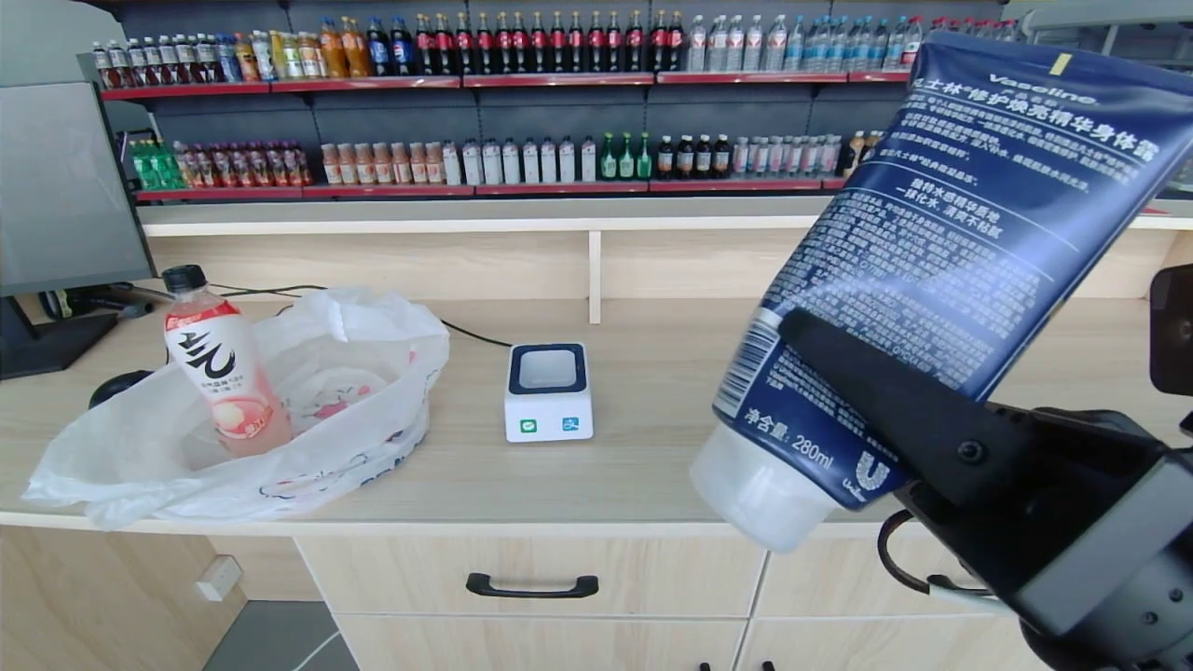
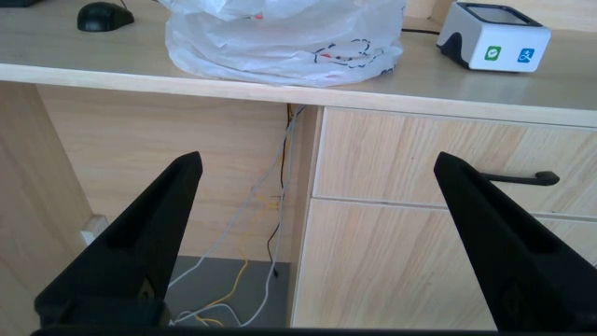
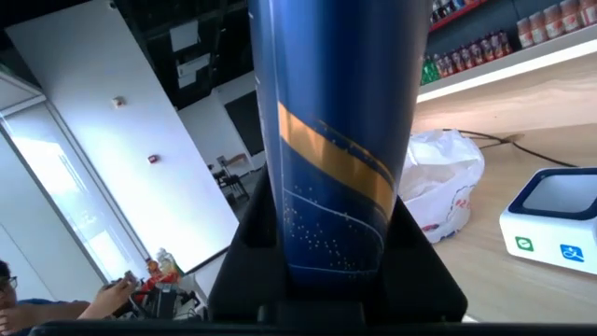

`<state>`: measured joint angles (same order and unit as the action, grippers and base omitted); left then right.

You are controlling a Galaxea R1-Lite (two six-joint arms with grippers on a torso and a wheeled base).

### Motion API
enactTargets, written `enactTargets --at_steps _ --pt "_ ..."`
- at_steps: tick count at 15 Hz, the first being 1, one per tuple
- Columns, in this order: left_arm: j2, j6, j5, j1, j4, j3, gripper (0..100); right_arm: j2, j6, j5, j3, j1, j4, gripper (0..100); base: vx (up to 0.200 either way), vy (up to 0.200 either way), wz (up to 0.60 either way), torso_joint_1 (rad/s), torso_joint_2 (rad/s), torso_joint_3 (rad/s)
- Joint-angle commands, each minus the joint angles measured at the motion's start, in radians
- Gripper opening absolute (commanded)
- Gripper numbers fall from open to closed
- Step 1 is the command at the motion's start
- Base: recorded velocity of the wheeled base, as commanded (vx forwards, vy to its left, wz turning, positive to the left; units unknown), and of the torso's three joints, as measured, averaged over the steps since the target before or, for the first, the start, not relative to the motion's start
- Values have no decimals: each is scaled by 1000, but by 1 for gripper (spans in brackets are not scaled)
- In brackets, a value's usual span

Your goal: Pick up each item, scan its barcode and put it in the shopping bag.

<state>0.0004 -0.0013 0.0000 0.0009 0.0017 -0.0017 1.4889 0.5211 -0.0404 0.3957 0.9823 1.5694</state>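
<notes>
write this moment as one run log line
right gripper: shut on blue tube, cap end down | left gripper: open, low before cabinet | pink bottle: in shopping bag | scanner: on counter beside bag

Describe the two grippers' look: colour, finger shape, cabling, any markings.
Both are matte black, with no markings visible. The left gripper has two broad wedge-shaped fingers that taper to blunt tips. The right gripper has a long flat finger on a blocky, angular housing with a round fastener. A thin black cable loop runs beneath it.
</notes>
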Motion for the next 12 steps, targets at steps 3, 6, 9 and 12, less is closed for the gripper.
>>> enactTargets --at_steps 3,6,9,12 --pt "0 0 0 -1 0 0 100 1 -1 2 6 1 1 0 0 0 0 0 0 0" --pt "0 0 0 -1 0 0 100 -4 -3 2 -2 1 1 0 0 0 0 0 0 0" --pt "0 0 0 -1 0 0 100 -12 8 1 -9 1 1 0 0 0 0 0 0 0" --pt "0 0 0 -1 0 0 100 -15 8 2 -9 1 1 0 0 0 0 0 0 0"
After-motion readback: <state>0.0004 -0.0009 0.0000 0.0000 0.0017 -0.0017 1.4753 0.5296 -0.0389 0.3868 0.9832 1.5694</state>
